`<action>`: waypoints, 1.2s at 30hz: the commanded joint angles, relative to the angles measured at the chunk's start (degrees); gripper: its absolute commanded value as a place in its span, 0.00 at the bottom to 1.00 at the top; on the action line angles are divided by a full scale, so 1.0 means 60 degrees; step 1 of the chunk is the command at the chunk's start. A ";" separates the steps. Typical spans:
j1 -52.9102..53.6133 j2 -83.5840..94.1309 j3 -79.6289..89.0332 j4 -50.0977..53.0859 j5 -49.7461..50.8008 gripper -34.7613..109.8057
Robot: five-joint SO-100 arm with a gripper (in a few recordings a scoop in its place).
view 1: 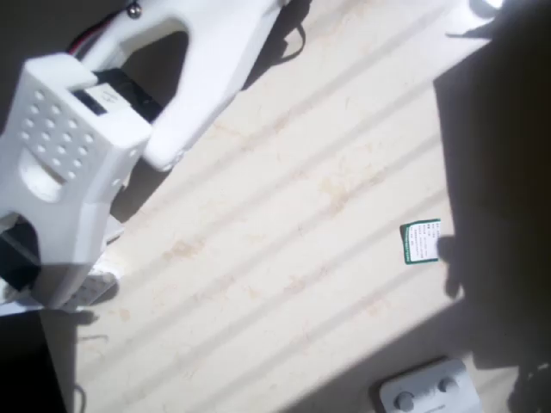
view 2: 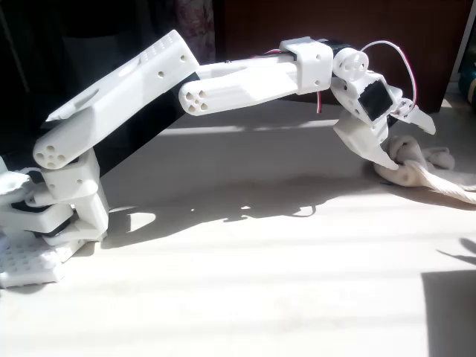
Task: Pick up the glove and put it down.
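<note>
Overhead view: the white arm (view 1: 77, 146) fills the left side above the cream table (view 1: 284, 258); a green-and-white card (view 1: 421, 242) lies right.

Fixed view: the gripper (view 2: 405, 137) sits spread around the glove (view 2: 416, 167), which lies on the table at right.

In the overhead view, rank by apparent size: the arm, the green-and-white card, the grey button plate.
1. Arm, largest, though it sits nearest the camera.
2. Grey plate, partly cut off by the frame edge.
3. Card, smallest.
</note>
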 commanded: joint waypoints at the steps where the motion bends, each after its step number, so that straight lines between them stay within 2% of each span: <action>1: -0.0029 0.0103 -0.0308 -0.0117 0.0073 0.42; 8: -0.0029 0.0103 -0.0308 -0.0234 -0.0044 0.23; 24: -0.0044 0.0366 -0.0396 0.0015 -0.0059 0.24; 36: 0.1260 0.2520 -0.0410 0.1948 -0.0088 0.24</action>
